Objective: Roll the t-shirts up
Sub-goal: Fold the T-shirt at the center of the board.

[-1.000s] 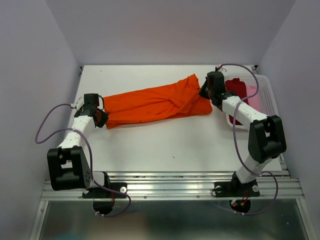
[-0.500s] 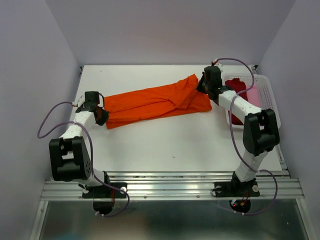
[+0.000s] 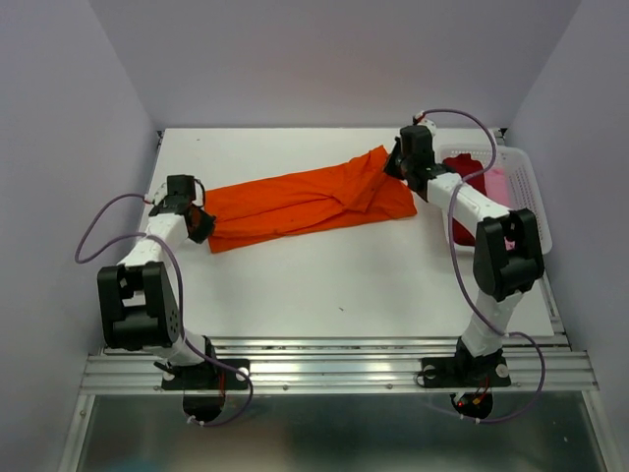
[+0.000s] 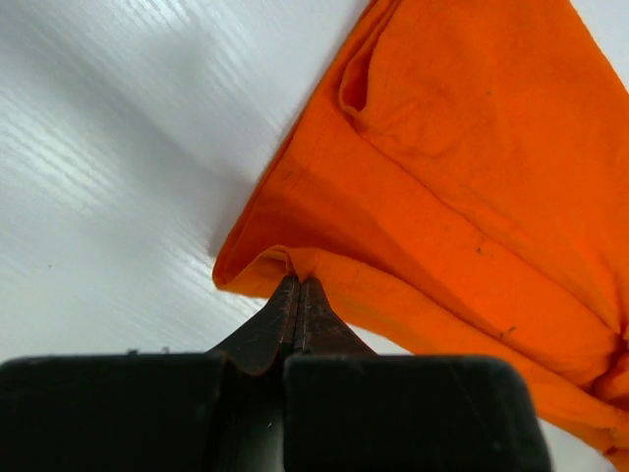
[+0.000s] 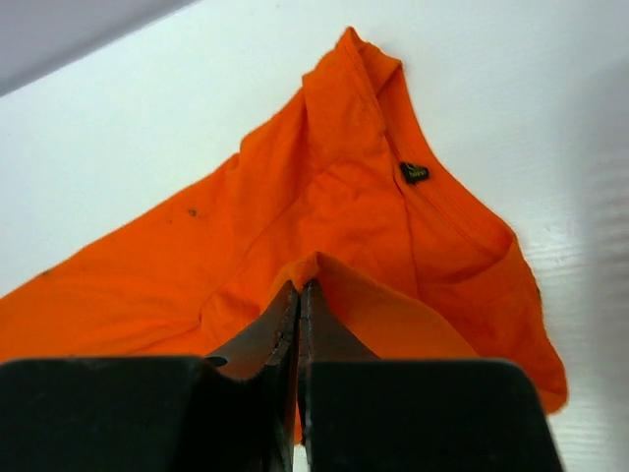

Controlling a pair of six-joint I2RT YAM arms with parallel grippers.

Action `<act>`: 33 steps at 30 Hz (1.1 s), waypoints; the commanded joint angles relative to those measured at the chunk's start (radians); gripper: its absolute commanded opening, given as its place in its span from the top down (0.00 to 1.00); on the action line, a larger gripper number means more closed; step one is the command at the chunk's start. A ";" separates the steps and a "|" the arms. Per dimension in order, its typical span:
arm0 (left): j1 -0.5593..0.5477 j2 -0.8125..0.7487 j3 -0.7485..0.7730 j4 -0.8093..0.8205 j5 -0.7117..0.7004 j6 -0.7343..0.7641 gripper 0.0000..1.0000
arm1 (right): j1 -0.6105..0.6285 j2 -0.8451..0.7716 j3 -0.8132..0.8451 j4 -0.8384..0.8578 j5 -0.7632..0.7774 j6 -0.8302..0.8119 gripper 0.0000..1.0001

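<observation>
You have the orange t-shirt (image 3: pixel 305 202) lying on the far half of the table (image 3: pixel 344 285). It is folded into a long band that runs from the left side, by your left arm, across to the far right, where it ends just beside the basket (image 3: pixel 536 202).

Your left gripper (image 4: pixel 298 293) is pinched fully closed on the band's left end. In the left wrist view the two fingers meet with a fold of orange cloth caught at their tips, and the fabric fans out from there over the white surface.

Your right gripper (image 5: pixel 298 295) is closed just as tightly on the far right end. The right wrist view shows a small peak of orange cloth drawn up between the fingertips, and a small dark tag (image 5: pixel 414 172) sits on the shirt beyond it.

From above, the band looks fairly smooth toward the left and creased into overlapping folds toward the right.

Both arms reach out from the near edge — the left one bent along the left side of the table, the right one crossing in front of the basket.

Inside the basket you can make out a dark red bundle (image 3: pixel 470 169) and, to its right, a pale pink bundle (image 3: pixel 499 184), both partly hidden by the right arm.
</observation>
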 commanded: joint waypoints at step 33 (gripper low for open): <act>0.004 -0.196 -0.110 -0.089 0.034 0.031 1.00 | -0.009 -0.288 -0.220 0.007 0.086 -0.010 0.99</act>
